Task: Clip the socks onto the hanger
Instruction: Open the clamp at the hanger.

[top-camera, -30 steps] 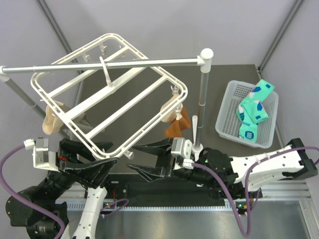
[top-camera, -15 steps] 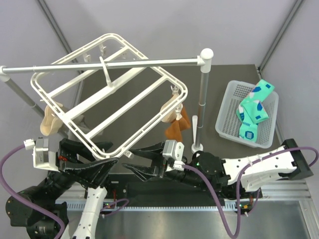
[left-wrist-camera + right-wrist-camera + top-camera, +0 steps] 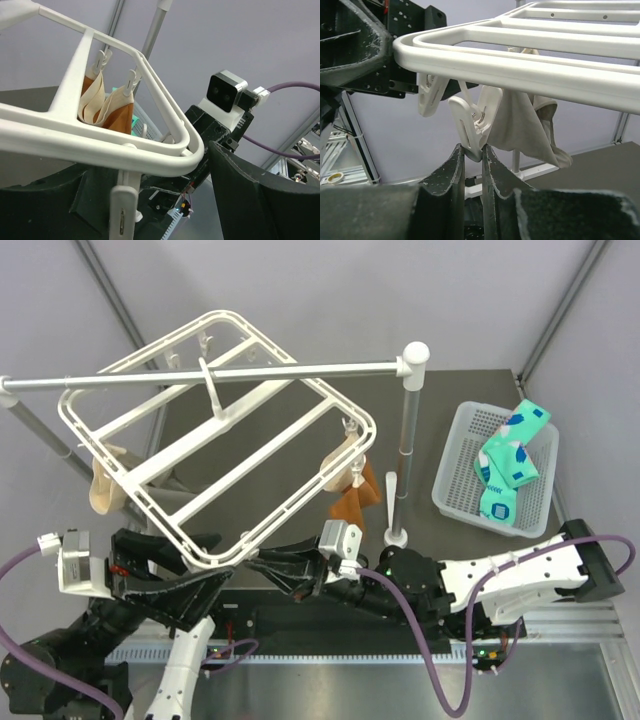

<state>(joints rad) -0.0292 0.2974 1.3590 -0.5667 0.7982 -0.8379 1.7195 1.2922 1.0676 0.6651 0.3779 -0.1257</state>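
Note:
The teal socks (image 3: 505,465) lie in the white basket (image 3: 455,505) at the right. The white hanger (image 3: 215,430) hangs tilted from the grey rail (image 3: 200,373). My right gripper (image 3: 258,565) is below the hanger's near corner. In the right wrist view it (image 3: 473,147) is shut on the lower end of a white clip (image 3: 472,120) that dangles from the frame (image 3: 520,70). My left gripper (image 3: 228,552) is open, with the hanger's near corner (image 3: 190,150) between its wide-apart fingers (image 3: 260,200). Another clip (image 3: 122,210) hangs there.
An orange sock (image 3: 350,495) is clipped at the hanger's right corner and a beige sock (image 3: 100,485) at its left side. The rail's white post (image 3: 405,440) stands on a base (image 3: 397,536) just right of my right gripper.
My right gripper has moved left to the hanger's near corner and closed on a clip. My left arm has shifted a little. The hanger has tilted slightly.

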